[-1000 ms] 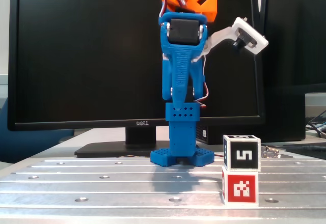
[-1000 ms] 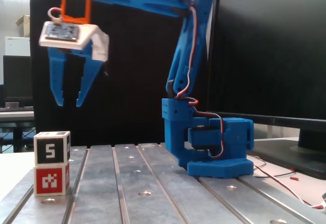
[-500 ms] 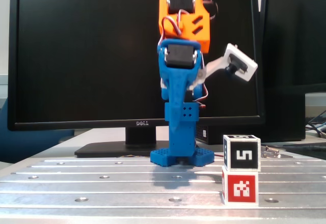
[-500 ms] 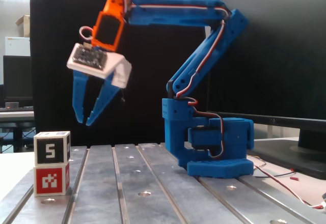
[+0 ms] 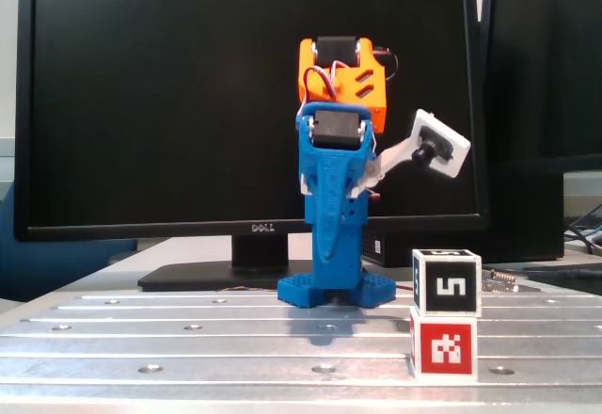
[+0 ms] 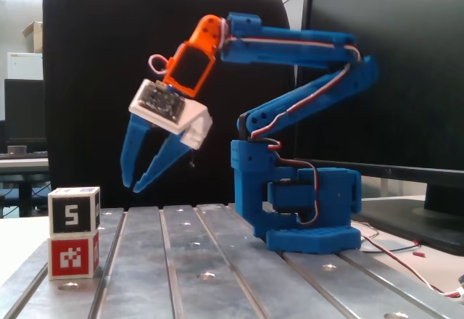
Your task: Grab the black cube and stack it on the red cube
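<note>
- Two fixed views show a small blue robot arm bolted to a ribbed metal table (image 5: 188,339), one view from the front and one from the side.
- The black cube (image 6: 74,211), white-edged with a white "5" on its black face, sits directly on top of the red cube (image 6: 73,255). Their edges line up, so they make a neat two-block stack.
- In the side view the stack stands at the near left corner of the table (image 6: 217,261). In the front view the same stack, black cube (image 5: 446,285) over red cube (image 5: 444,348), stands at the near right.
- The gripper (image 6: 135,185) hangs in the air, up and to the right of the stack in the side view. It is well clear of both cubes and touches nothing.
- Its two blue fingers (image 6: 132,152) point downward and lean toward the cubes. They are slightly parted at the tips, with a narrow gap between them, and they hold nothing.
- The fingertips hover at about the level of the black cube's top, off to its side and not above it.
- An orange wrist segment (image 6: 190,61) and a white block with a circuit board (image 6: 170,109) sit just above the fingers.
- In the front view the arm is folded over its blue base (image 5: 335,287), and the gripper (image 5: 329,245) points mostly down with one finger hiding the other, so its opening cannot be judged there.
- A white camera mount (image 5: 435,143) sticks out to the right of the arm in the front view.
- A large dark Dell monitor (image 5: 160,103) fills the background behind the arm in the front view.
</note>
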`<state>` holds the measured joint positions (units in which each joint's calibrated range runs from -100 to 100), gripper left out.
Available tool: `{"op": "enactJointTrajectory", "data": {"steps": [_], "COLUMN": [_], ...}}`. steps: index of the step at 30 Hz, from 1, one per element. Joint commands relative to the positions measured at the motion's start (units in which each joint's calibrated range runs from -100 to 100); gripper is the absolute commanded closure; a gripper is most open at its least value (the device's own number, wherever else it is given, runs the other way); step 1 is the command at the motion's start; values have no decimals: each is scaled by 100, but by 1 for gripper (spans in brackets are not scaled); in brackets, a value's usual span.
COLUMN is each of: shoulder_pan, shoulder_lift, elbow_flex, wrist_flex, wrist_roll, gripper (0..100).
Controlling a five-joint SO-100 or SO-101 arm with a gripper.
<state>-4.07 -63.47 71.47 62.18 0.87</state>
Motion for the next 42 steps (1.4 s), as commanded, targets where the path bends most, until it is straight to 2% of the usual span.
{"op": "enactJointTrajectory", "data": {"steps": [1,18,42], "shoulder_pan": [35,138,153], "shoulder_lift": [-562,-2901,-3578], "elbow_flex": [275,1813,2582], "wrist_flex": [-83,96,344], "wrist_roll": [-23,-29,-29], "gripper": [98,100,100]}}
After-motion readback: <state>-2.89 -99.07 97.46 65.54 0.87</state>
